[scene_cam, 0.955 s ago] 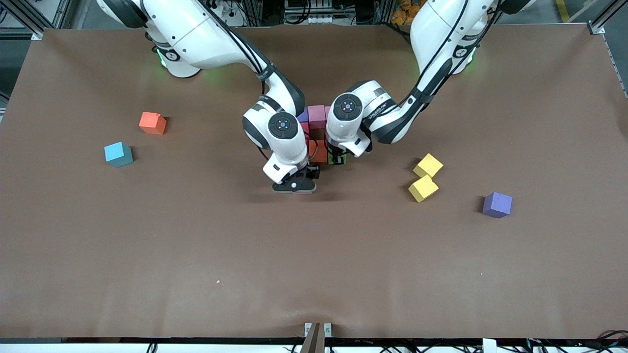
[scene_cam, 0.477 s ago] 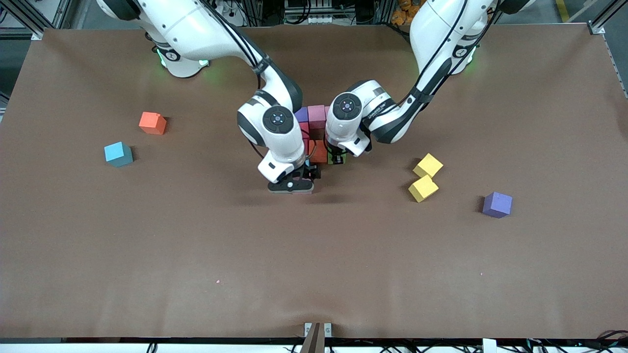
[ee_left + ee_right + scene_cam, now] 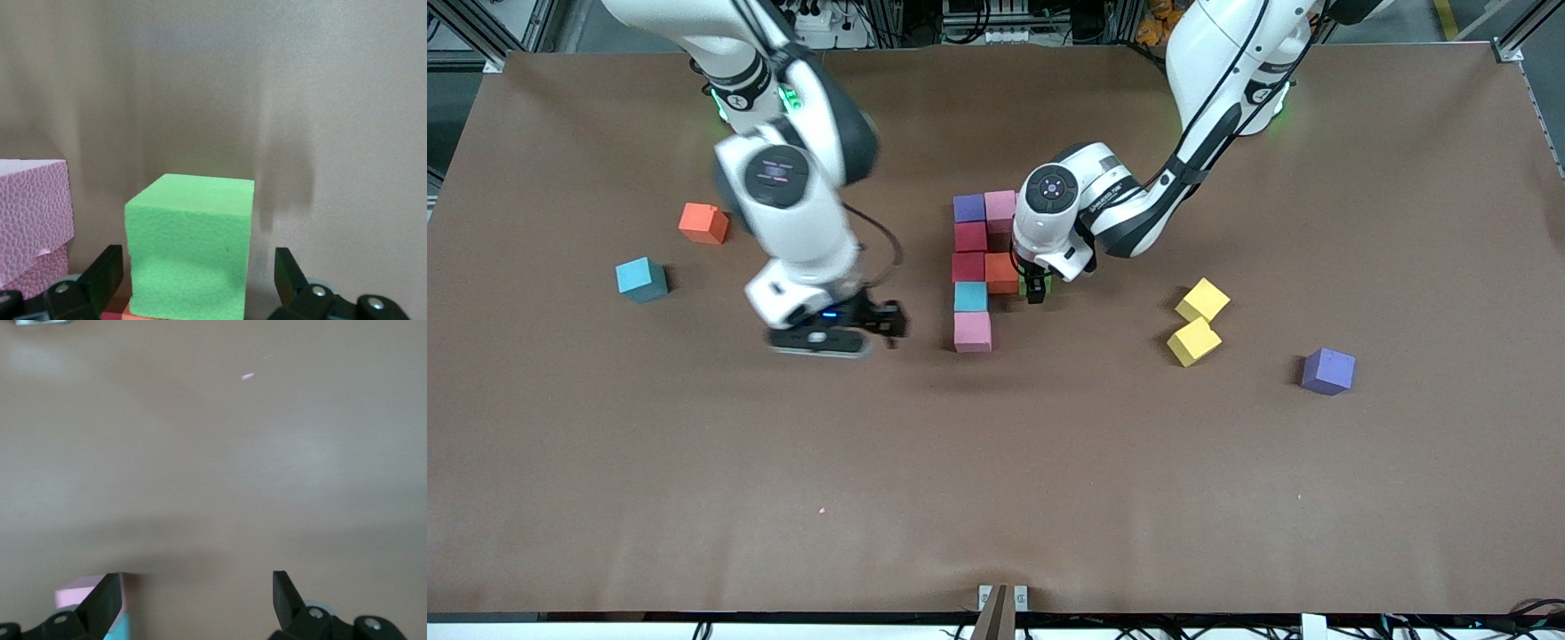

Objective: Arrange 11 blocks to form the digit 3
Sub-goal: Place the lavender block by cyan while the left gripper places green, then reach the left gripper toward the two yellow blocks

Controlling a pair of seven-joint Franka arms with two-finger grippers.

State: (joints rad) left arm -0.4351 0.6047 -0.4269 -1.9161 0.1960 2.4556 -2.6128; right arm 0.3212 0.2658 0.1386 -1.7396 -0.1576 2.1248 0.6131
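Comparing with a second ago: you see the right gripper (image 3: pixel 871 324), fingers spread and empty, has swung off the figure, uncovering a pink cube (image 3: pixel 972 332) ending the column. Left gripper (image 3: pixel 1035 291) has unclamped around the green cube (image 3: pixel 190 247), middle bar done; bottom bar remains.
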